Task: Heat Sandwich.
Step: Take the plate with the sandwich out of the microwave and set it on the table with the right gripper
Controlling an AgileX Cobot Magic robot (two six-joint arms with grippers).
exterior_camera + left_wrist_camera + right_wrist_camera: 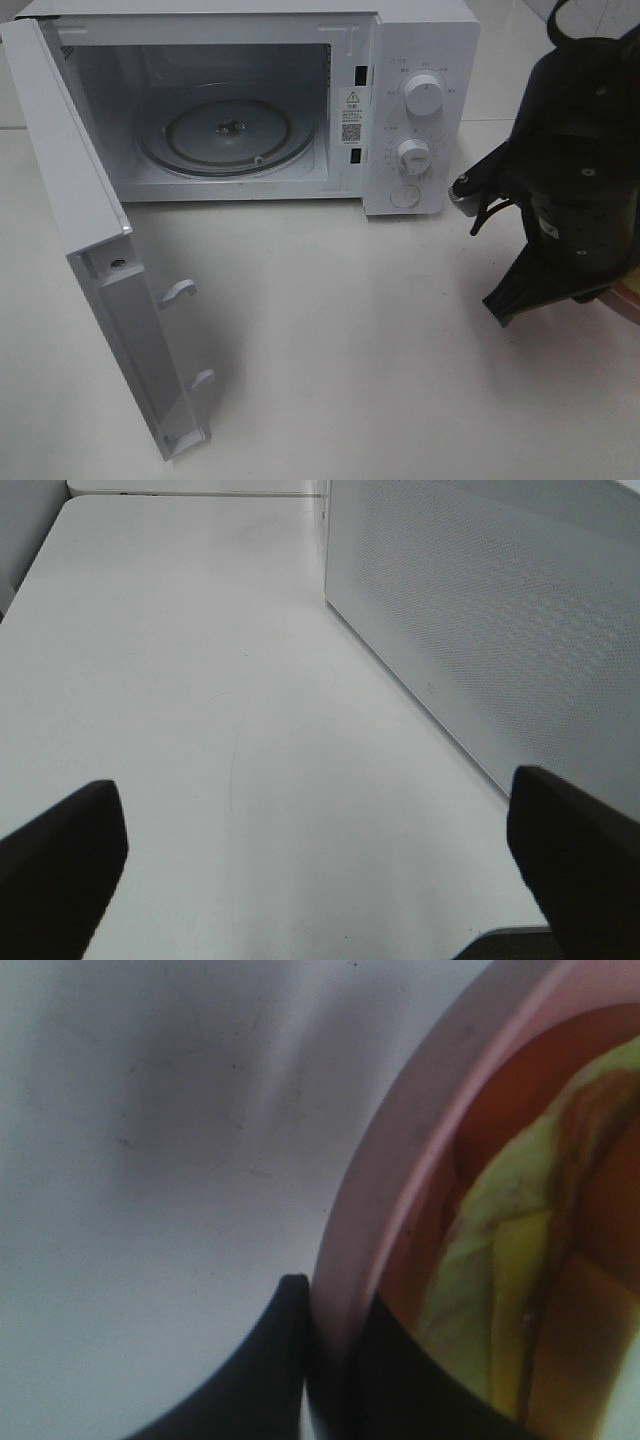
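The white microwave [400,100] stands at the back with its door [90,250] swung wide open to the left. Its glass turntable [230,135] is bare. My right arm [570,200] is at the right edge, over a round pink plate [630,295] that is mostly hidden there. In the right wrist view my right gripper [325,1320] is shut on the plate's rim [400,1160]. The sandwich [510,1260], pale bread with yellow filling, lies on that plate. My left gripper [315,815] is open and empty over the table beside the microwave's perforated side wall [500,610].
The open door juts forward toward the front left of the table. Two knobs [425,95] and a button are on the microwave's right panel, close to my right arm. The white tabletop [350,330] lies in front of the microwave.
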